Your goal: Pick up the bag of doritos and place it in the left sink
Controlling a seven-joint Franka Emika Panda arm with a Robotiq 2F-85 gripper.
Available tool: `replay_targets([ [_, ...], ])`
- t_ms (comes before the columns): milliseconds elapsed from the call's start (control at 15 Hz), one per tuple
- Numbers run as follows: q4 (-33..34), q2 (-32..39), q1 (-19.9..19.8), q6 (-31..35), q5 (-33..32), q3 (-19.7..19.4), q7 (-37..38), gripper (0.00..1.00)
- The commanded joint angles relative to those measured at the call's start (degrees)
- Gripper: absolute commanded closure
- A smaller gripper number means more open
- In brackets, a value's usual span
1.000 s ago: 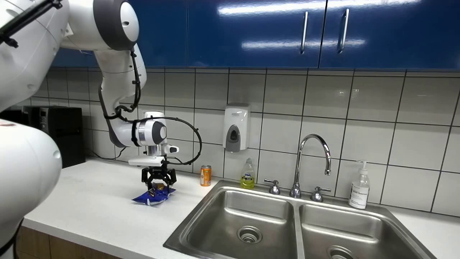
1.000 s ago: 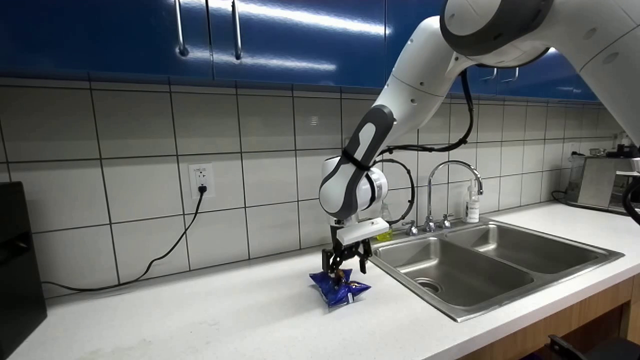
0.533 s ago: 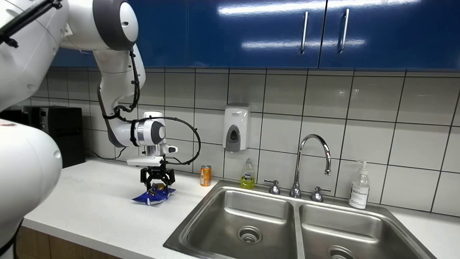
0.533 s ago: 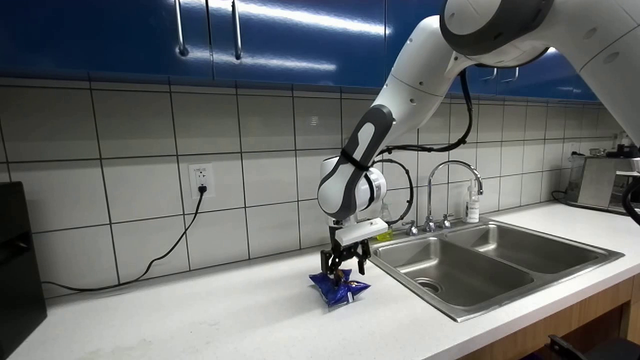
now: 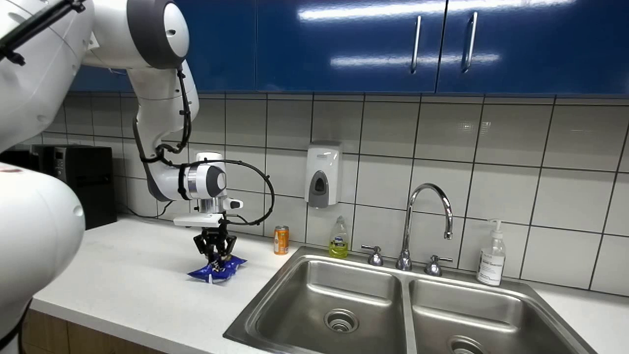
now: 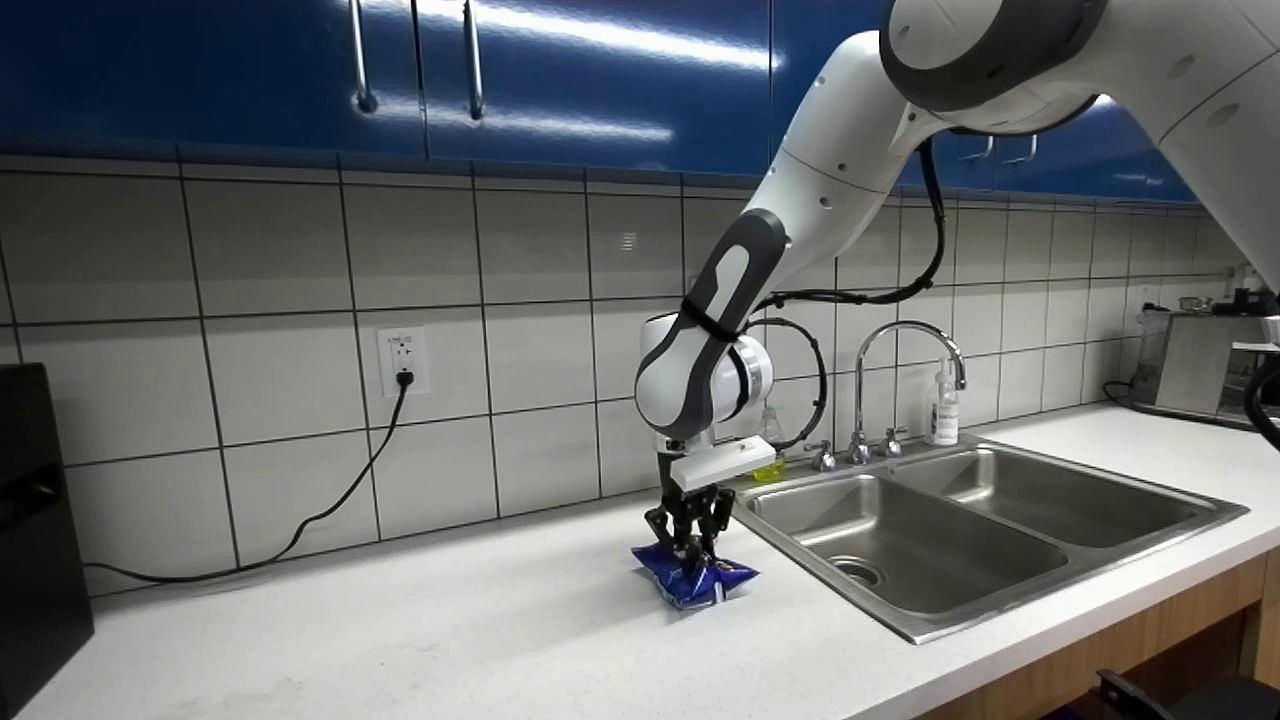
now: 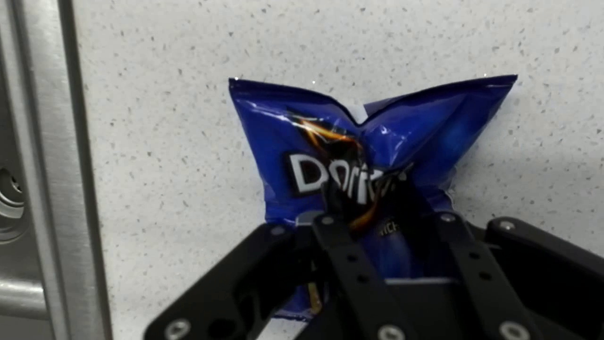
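The bag of doritos (image 7: pixel 264 141), blue and crinkled, lies on the white counter beside the sink. Its top edge is buckled into a V where the packet is squeezed. My gripper (image 7: pixel 370 198) points down over its middle, shut on the bag with the packet's folds between the fingers. In both exterior views the gripper (image 5: pixel 218 260) is low over the bag (image 5: pixel 233 268), which still rests on the counter. The left sink (image 5: pixel 290 305) is the steel basin just right of the bag in an exterior view. Part of its rim (image 7: pixel 56 141) shows at the wrist view's left.
An orange can (image 5: pixel 281 240) stands behind the bag near the wall. A dish soap bottle (image 5: pixel 338 238), a tall faucet (image 5: pixel 407 236) and a pump bottle (image 5: pixel 491 260) line the sink's back. A soap dispenser (image 5: pixel 323 174) hangs on the tiles. The right basin (image 5: pixel 462 305) adjoins.
The fingers have come together and bunched up the bag. The bag has slid slightly to the right in both exterior views. The arm has shifted hardly at all.
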Motion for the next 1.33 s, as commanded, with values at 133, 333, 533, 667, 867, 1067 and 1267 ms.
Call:
replay_targets([
  [133,0.0,-0.1,-1.6,-1.6,0.1,1.3,-0.7,1.00],
  [333,-0.1,-0.3,-1.7,-1.8,0.0,1.3,-0.6,1.00],
  [533,-0.1,-0.2,-1.7,-1.9,-0.1,1.2,-0.6,1.00],
  [667,-0.1,-0.7,-1.8,-2.0,0.0,1.3,-0.7,1.00],
  [867,-0.6,-2.8,-2.0,-2.6,0.3,1.6,-1.1,1.00],
  [1067,-1.1,-5.1,-2.3,-3.3,0.4,1.6,-1.3,1.00],
  [1267,-1.5,-7.5,-3.0,-4.2,0.8,1.8,-1.7,1.00],
])
